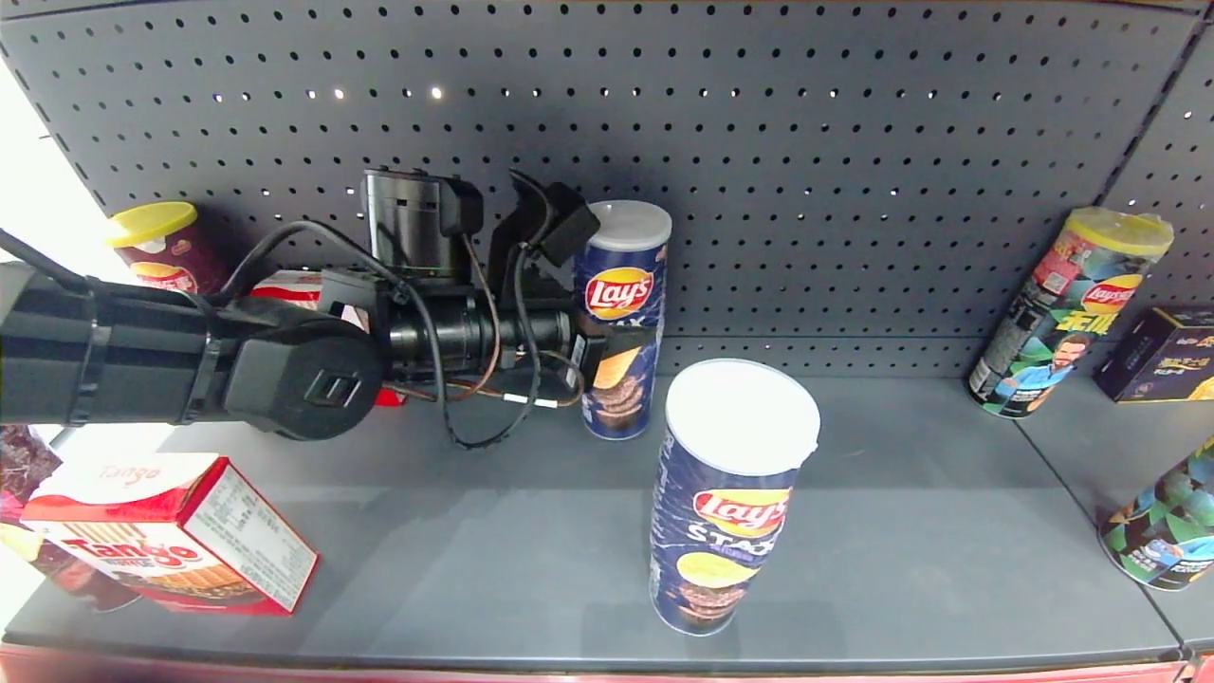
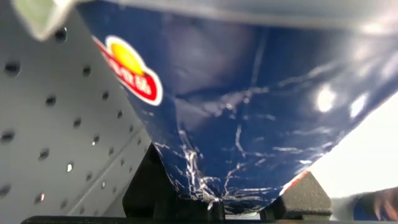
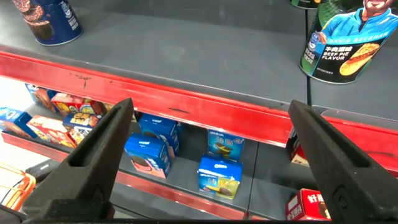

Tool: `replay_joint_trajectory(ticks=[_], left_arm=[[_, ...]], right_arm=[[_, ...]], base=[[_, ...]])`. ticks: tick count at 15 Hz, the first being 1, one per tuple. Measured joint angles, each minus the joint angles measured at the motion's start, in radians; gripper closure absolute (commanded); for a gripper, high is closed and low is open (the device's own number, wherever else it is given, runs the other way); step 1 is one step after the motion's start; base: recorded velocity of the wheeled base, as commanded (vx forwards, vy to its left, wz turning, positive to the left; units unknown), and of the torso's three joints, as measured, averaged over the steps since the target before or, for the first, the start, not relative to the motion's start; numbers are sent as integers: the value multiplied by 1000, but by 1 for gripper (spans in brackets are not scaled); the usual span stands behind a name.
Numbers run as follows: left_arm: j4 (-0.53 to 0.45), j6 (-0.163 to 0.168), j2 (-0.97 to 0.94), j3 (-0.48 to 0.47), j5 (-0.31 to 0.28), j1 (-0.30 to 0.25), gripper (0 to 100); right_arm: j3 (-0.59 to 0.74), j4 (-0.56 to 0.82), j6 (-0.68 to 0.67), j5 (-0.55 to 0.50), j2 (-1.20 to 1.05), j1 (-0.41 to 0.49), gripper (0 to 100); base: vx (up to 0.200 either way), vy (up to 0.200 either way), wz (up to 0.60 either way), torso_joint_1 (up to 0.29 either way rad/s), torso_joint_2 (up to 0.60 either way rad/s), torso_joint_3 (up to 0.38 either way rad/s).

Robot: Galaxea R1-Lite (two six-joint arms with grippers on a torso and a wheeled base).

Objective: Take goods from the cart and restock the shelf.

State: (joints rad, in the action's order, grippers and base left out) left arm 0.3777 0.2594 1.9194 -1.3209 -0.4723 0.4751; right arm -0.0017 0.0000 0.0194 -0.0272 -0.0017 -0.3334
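Grey perforated back panel rises behind a flat grey shelf board. On the board I count two dark blue cylindrical crisp cans with white lids. The rear blue can stands upright close to the panel. The front blue can stands upright near the front edge, apart from it.

Two green cans with yellow lids sit to the right: one green leaning can, and one green cut-off can clipped by the picture's edge. At the left are one maroon can with a yellow lid and one red-and-white wafer box. A second red box is mostly hidden behind my left arm, and a dark box is cut off at the right.

My left arm reaches level across from the left, and my left gripper is clamped on the rear blue can at mid-height.

My right gripper hangs before the red shelf lip, fingers spread wide, holding nothing.
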Motion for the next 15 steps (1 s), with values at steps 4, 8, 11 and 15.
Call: replay_joint_trajectory(ticks=[4,8,11,15], left_arm=[[1,-6,54,-67,20,15,100],[6,-9,93,-110,25,21,100],[9,-8,116,-130,29,22,100],[35,-8,136,-134,31,30,100]], right_arm=[[0,0,0,0,0,0,0],[0,0,0,0,0,-1,0],[0,0,0,0,0,0,0],[0,0,0,0,0,0,0]], base=[[0,0,0,0,0,0],[0,0,0,0,0,0],[0,0,0,0,0,0],[0,0,0,0,0,0]])
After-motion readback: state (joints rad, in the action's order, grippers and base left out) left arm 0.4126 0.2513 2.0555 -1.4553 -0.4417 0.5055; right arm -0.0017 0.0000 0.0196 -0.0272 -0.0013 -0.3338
